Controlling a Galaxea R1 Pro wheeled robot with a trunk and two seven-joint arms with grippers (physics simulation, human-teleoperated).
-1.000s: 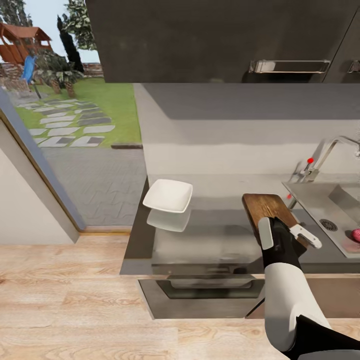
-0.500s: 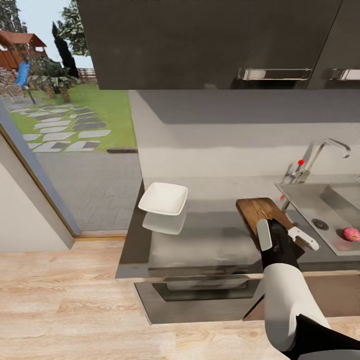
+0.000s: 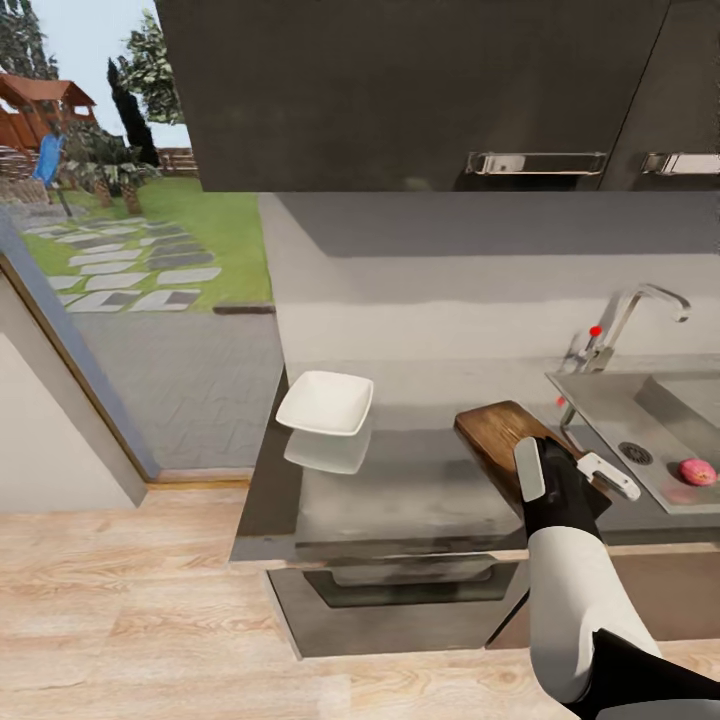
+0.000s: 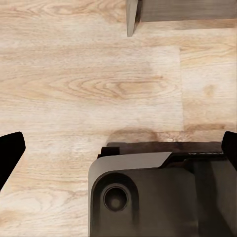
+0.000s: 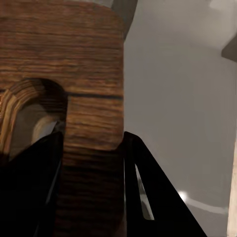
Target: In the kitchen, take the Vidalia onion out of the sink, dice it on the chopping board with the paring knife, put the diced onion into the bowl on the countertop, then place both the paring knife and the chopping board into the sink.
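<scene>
The right gripper (image 5: 91,148) is clamped on the handle end of the chopping board (image 3: 500,432), which lies on the countertop (image 3: 420,480) left of the sink (image 3: 640,410). The onion (image 3: 696,470) sits in the sink; the bowl (image 3: 326,403) rests far left. The left gripper's (image 4: 118,148) fingers are spread wide, empty, over the wooden floor (image 4: 98,84).

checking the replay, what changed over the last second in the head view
The chopping board, held at its handle end in the right claw, has slid across the countertop toward the bowl, its far end swinging that way. The head camera also shifted, so the sink and the onion sit further into view. The claw's hold on the board, the bowl and the onion are as before.
</scene>
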